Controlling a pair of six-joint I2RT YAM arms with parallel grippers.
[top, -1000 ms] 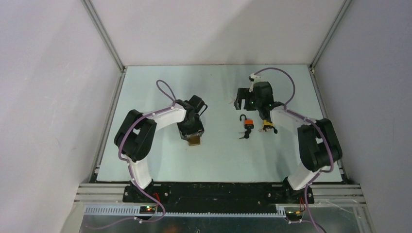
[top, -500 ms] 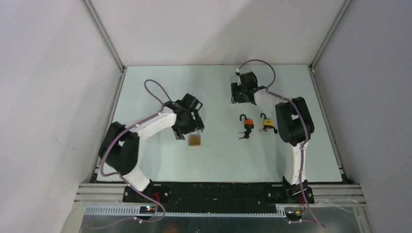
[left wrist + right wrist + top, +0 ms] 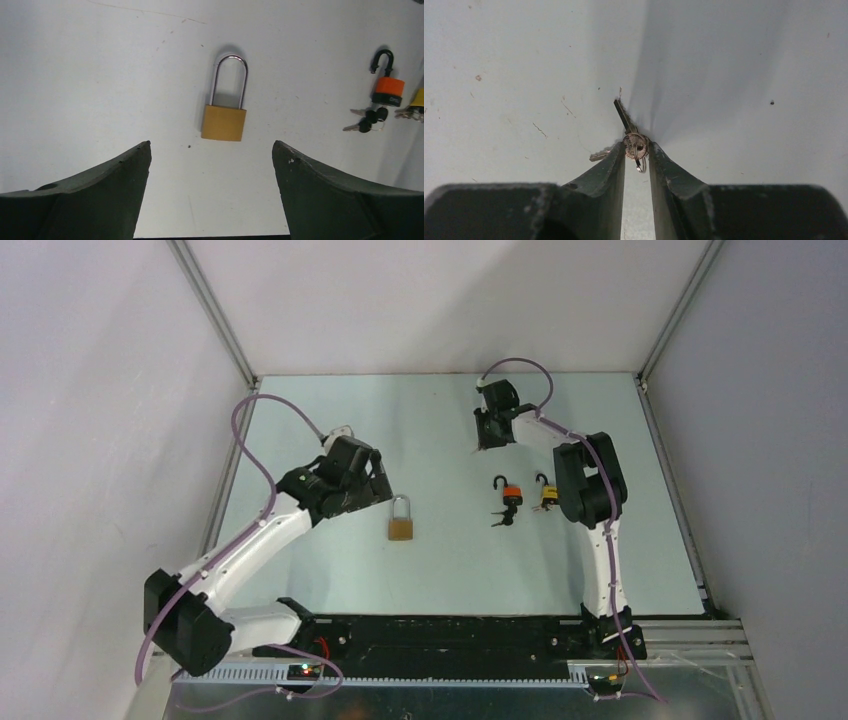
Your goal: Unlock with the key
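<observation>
Right gripper (image 3: 636, 150) pinches a small key (image 3: 624, 116), its blade pointing ahead of the closed fingertips. Left gripper (image 3: 211, 146), wide open and empty, faces the brass padlock (image 3: 224, 120) lying flat just ahead. The key likely needs a firm, square grip before insertion. Half a second earlier, the left gripper covered the padlock.

A pale grey table (image 3: 460, 570) sits enclosed by plain white walls (image 3: 440, 300) and aluminium corner posts (image 3: 212, 310).
</observation>
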